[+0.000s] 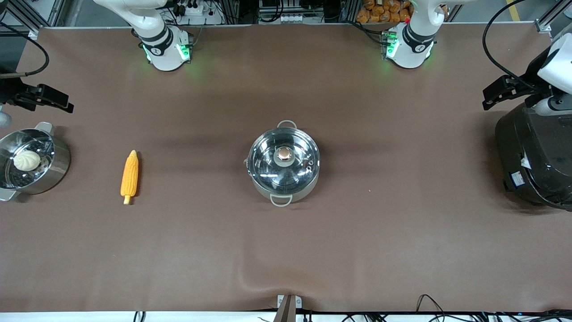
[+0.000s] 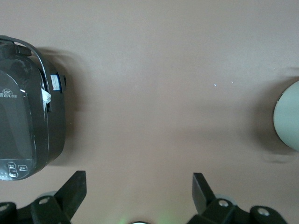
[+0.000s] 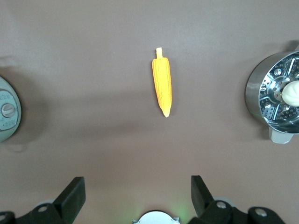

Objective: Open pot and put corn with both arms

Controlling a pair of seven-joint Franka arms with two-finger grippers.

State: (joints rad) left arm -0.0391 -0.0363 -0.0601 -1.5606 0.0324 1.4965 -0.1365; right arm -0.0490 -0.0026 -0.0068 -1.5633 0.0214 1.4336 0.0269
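The pale green pot (image 1: 268, 181) stands in the middle of the table. Its clear glass lid (image 1: 300, 157) with a copper knob (image 1: 283, 153) is on it. Its edge also shows in the left wrist view (image 2: 289, 116) and in the right wrist view (image 3: 6, 114). The yellow-orange corn (image 1: 130, 175) lies on the cloth toward the right arm's end and shows in the right wrist view (image 3: 162, 84). My right gripper (image 1: 56, 100) is up in the air at that end, open and empty (image 3: 138, 191). My left gripper (image 1: 496, 91) is up beside the black cooker, open and empty (image 2: 138, 186).
A steel pot (image 1: 56, 167) with a white bun (image 1: 27, 160) stands at the right arm's end, beside the corn. A big black cooker (image 1: 534, 156) stands at the left arm's end. The table is covered with a brown cloth (image 1: 402, 232).
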